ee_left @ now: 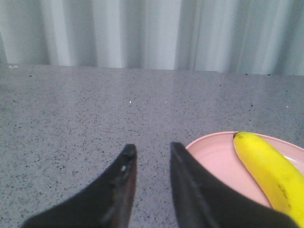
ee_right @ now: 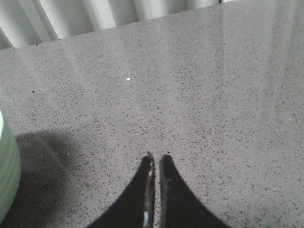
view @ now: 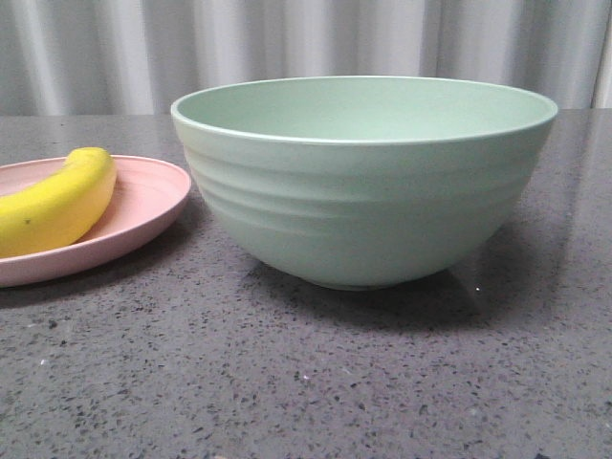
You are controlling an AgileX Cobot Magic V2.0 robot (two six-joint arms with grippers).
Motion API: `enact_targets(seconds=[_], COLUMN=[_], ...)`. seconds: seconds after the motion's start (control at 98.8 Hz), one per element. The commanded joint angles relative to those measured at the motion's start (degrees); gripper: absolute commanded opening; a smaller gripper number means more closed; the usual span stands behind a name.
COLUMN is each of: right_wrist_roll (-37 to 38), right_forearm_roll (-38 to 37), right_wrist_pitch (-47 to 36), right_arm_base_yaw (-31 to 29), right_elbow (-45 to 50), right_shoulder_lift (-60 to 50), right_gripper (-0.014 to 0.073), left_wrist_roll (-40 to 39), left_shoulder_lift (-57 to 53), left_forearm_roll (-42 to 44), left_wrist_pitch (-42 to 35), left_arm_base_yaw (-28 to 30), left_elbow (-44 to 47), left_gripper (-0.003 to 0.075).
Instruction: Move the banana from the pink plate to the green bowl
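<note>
The yellow banana [view: 59, 199] lies on the pink plate [view: 148, 206] at the left in the front view. The green bowl [view: 363, 177] stands empty right of the plate, close to its rim. No gripper shows in the front view. In the left wrist view my left gripper [ee_left: 153, 151] is open and empty above bare table, just beside the plate's [ee_left: 216, 159] rim; the banana [ee_left: 268, 171] lies a little beyond one finger. My right gripper [ee_right: 157, 159] is shut and empty over bare table, with the bowl's [ee_right: 7, 173] side at the view's edge.
The grey speckled table [view: 306, 382] runs back to a pale pleated curtain [view: 287, 43]. Nothing else stands on it in these views.
</note>
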Motion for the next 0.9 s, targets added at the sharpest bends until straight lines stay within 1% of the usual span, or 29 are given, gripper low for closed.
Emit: enact_targets(seconds=[0.0, 0.04, 0.071, 0.162, 0.243, 0.405, 0.547, 0.597, 0.688, 0.891], right_wrist_roll=[-0.20, -0.20, -0.20, -0.20, -0.20, -0.20, -0.20, -0.20, -0.20, -0.20], right_forearm_roll=[0.12, 0.12, 0.12, 0.12, 0.12, 0.12, 0.12, 0.12, 0.12, 0.12], right_wrist_pitch=[-5.17, -5.41, -5.56, -5.55, -5.55, -5.55, -5.55, -5.55, -5.55, -5.45], right_arm_base_yaw=[-0.34, -0.34, -0.34, -0.34, -0.34, -0.34, -0.34, -0.34, -0.34, -0.34], right_elbow=[-2.09, -2.09, -2.09, -2.09, -2.09, -2.09, -2.09, -2.09, -2.09, -2.09], right_shoulder_lift=[1.01, 1.01, 1.01, 1.01, 1.01, 1.01, 1.01, 1.01, 1.01, 1.01], right_gripper=[-0.0053, -0.0053, -0.0053, -0.0053, -0.0053, -0.0053, -0.0053, -0.0053, -0.0053, -0.0053], left_wrist_roll=[-0.27, -0.27, -0.27, -0.27, -0.27, 0.11, 3.03, 3.67, 4.61, 4.83], left_shoulder_lift=[0.94, 0.94, 0.94, 1.62, 2.98, 7.82, 12.66, 14.16, 16.48, 21.21], left_forearm_roll=[-0.83, -1.64, -1.75, -1.75, -1.75, -1.75, -1.75, -1.75, -1.75, -1.75], left_wrist_pitch=[-6.37, -7.31, -7.46, -6.37, -1.36, 3.92, 10.23, 12.01, 12.47, 14.13], left_arm_base_yaw=[0.09, 0.09, 0.09, 0.09, 0.09, 0.09, -0.29, -1.29, -3.66, -12.69], left_elbow=[-2.10, -2.10, -2.10, -2.81, -4.97, -10.80, -15.45, -16.51, -17.61, -19.42], left_gripper=[0.0376, 0.0421, 0.0432, 0.0423, 0.0419, 0.0419, 0.0419, 0.0420, 0.0421, 0.0421])
